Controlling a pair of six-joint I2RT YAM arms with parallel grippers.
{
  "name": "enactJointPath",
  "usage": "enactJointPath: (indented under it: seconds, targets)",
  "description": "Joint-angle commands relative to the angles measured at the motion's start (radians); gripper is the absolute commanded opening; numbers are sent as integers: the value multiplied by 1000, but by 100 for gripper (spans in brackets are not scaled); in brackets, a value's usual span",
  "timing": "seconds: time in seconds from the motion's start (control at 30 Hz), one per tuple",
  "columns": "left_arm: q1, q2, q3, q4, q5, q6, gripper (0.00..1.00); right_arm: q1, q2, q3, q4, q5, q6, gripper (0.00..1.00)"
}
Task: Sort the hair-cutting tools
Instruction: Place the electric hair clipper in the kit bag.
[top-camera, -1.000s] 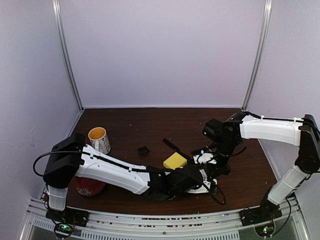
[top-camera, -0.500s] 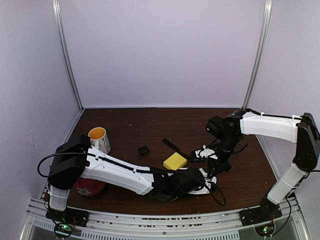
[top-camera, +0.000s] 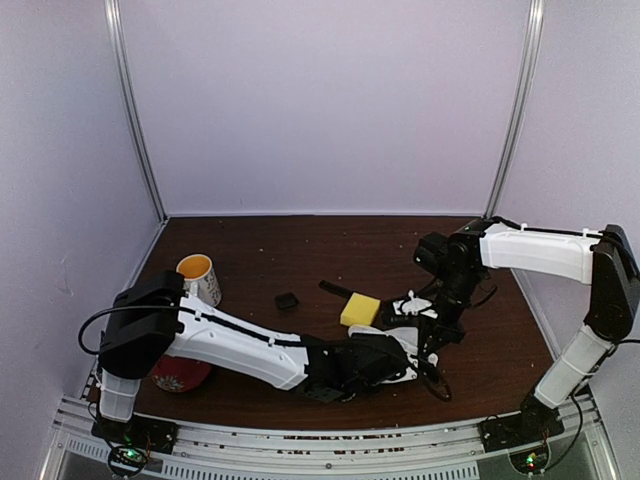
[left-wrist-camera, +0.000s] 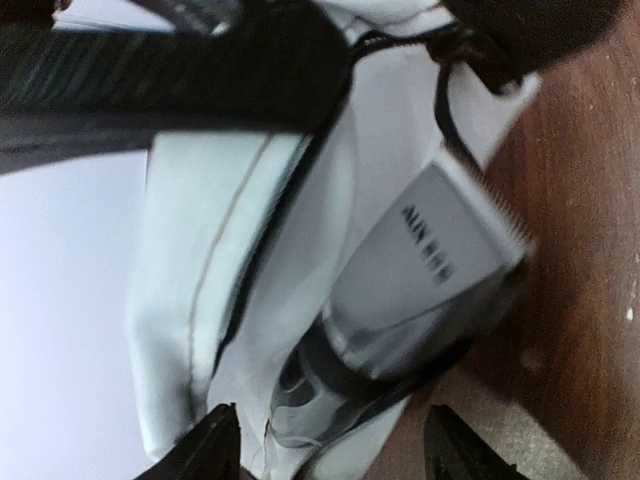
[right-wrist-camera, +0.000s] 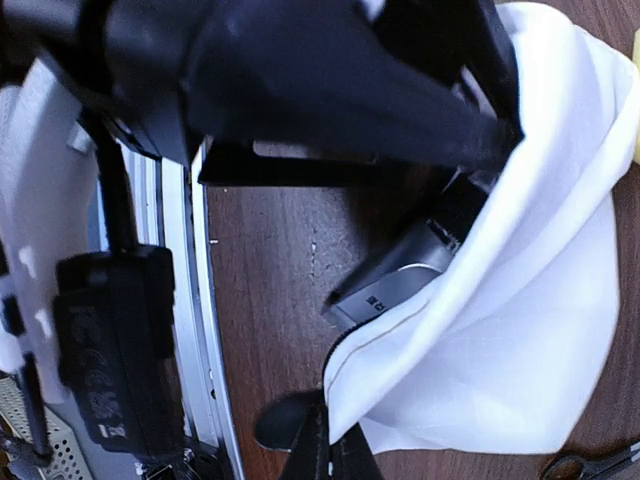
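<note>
White fabric fills both wrist views: the pouch (right-wrist-camera: 520, 300) lies on the brown table (top-camera: 300, 250) near its front edge, mouth gaping. The right jaws are closed, pinching the pouch's rim. The left jaws stand open, fingertips (left-wrist-camera: 215, 445) apart, with the dark end of the trimmer (left-wrist-camera: 420, 270) just ahead of them. The trimmer lies in the pouch mouth, its silver toothed head at the fabric's edge beside bare wood. Behind the pouch sit the yellow sponge (top-camera: 360, 308), a slim black comb (top-camera: 333, 289) just beside it, and the small black square piece (top-camera: 287, 300) further left. One pair of scissors (right-wrist-camera: 590, 462) lies near the pouch.
</note>
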Motion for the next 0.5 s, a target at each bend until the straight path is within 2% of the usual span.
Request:
enactJointPath:
  seconds: [0.0,0.1,0.2,0.23,0.27,0.33,0.37,0.47]
  targets:
    - [10,-107,-33,74,-28,-35,65,-19,23,27,-29,-4,5,0]
    - [-1,-162,-72,100,-9,-48,64,-30,35,28,-12,7,21,0]
    - [-3,-225,-126,106,50,-98,58,-40,38,24,3,13,29,0]
    - [-3,-274,-189,135,92,-146,52,-51,28,16,29,24,42,5]
    - [-3,-294,-221,154,107,-172,51,-57,19,11,41,29,43,8]
    - [0,-323,-276,180,132,-223,51,-64,-13,0,59,40,83,15]
    - [7,-333,-293,179,147,-258,51,-67,-32,-7,73,49,98,23]
    - [46,-356,-329,153,259,-400,52,-81,-117,-55,122,86,144,37]
